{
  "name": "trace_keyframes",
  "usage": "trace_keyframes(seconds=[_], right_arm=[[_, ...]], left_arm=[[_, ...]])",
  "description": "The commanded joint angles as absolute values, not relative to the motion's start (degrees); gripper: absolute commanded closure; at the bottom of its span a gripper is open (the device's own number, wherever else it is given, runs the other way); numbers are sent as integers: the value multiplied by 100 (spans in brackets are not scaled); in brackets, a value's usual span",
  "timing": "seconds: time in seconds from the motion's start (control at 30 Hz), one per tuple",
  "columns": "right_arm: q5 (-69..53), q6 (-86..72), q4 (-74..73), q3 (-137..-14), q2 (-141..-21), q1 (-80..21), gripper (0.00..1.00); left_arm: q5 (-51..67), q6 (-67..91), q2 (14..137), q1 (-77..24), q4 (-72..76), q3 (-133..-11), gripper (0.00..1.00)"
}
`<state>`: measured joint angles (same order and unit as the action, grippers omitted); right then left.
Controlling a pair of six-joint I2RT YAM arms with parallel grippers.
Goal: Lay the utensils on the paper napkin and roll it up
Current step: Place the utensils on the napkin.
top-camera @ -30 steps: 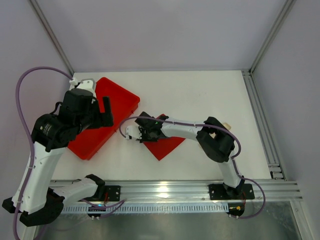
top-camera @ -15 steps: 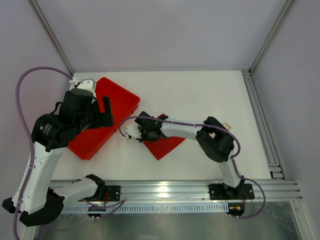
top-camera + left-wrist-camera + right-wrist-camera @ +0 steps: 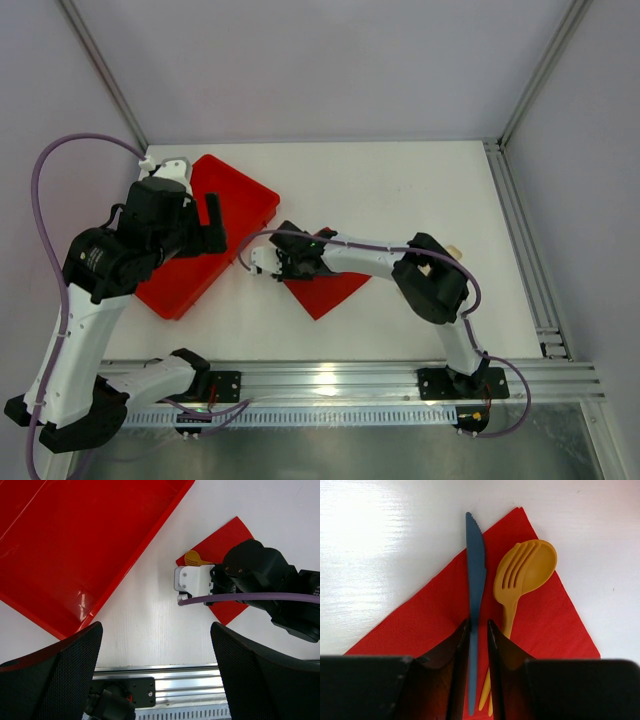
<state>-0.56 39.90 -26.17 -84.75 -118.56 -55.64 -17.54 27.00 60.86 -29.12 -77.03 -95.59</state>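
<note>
One red plastic tray (image 3: 240, 200) lies at the left. The left gripper (image 3: 156, 635) hangs over it, fingers spread wide and empty. Right of it, one red paper napkin (image 3: 420, 625) carries three utensils. These are one blue knife (image 3: 476, 570) and, on its far side, one yellow spoon (image 3: 544, 560) and one yellow fork (image 3: 512, 580) (fork nested on the spoon). The right gripper (image 3: 478, 625) straddles the knife's handle, jaws narrowly parted.

A robotics lab cell: aluminium frame rails (image 3: 543, 70), plain enclosure walls (image 3: 330, 60), white table (image 3: 400, 190).

No legible text, no readable labels, brand marks, numbers or signs in any view
</note>
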Motion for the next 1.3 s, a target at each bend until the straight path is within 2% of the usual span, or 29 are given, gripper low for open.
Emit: trace_keyframes(seconds=[0.0, 0.13, 1.27], right_arm=[[-26, 3780, -2312, -8614, -11461, -5485, 75], [-70, 3621, -2311, -8622, -11277, -5353, 71], [-1143, 3428, -2865, -9114, -11707, -4948, 71]], left_arm=[[-1775, 2725, 6003, -2883, -7937, -9703, 10], [-1775, 2707, 5994, -2883, -7910, -9694, 10], [-1819, 2707, 5985, -2883, -7928, -9686, 10]])
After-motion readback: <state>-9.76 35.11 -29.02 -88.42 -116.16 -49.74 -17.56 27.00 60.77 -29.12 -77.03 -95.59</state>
